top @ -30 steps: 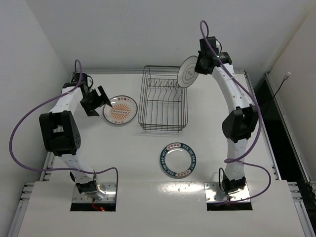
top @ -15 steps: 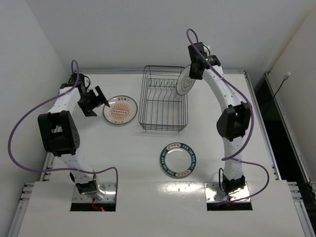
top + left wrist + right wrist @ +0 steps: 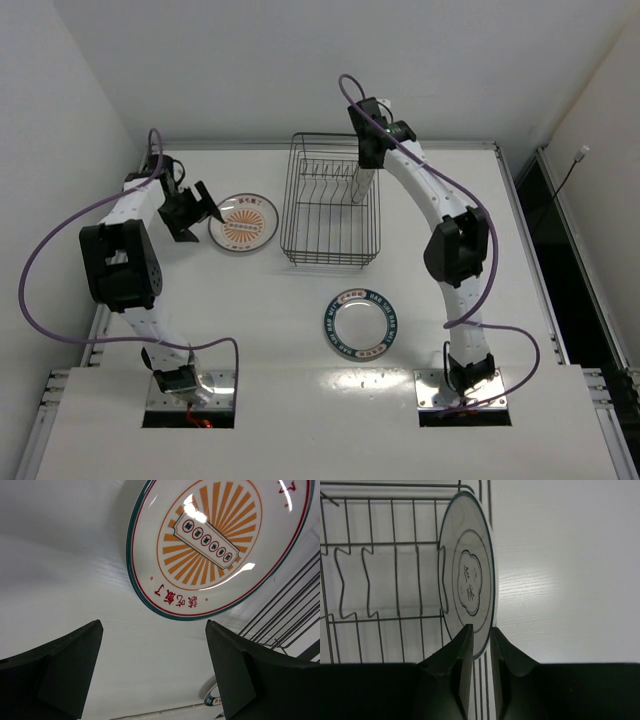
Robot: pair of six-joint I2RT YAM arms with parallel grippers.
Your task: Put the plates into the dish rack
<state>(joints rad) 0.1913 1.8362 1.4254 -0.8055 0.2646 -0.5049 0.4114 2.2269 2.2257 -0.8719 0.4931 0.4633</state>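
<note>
The plain white plate (image 3: 467,580) stands on edge at the right end of the dish rack (image 3: 290,200), between the wires (image 3: 370,544). My right gripper (image 3: 481,630) reaches down from above the rack (image 3: 368,160), with its two fingers close on either side of the plate's upper rim. The orange sunburst plate (image 3: 243,222) lies flat on the table left of the rack. My left gripper (image 3: 200,205) hovers just left of that plate (image 3: 215,540), wide open (image 3: 154,625) and empty. The blue-rimmed plate (image 3: 340,310) lies flat in front of the rack.
White walls close in the table at the back and left. A raised lip runs along the table's right edge (image 3: 520,230). Rack wires (image 3: 285,615) show to the right of the orange plate in the left wrist view.
My right arm has swung left and down, bringing the white plate from above the rack's right rim into the rack, upright. The left gripper has barely shifted.
</note>
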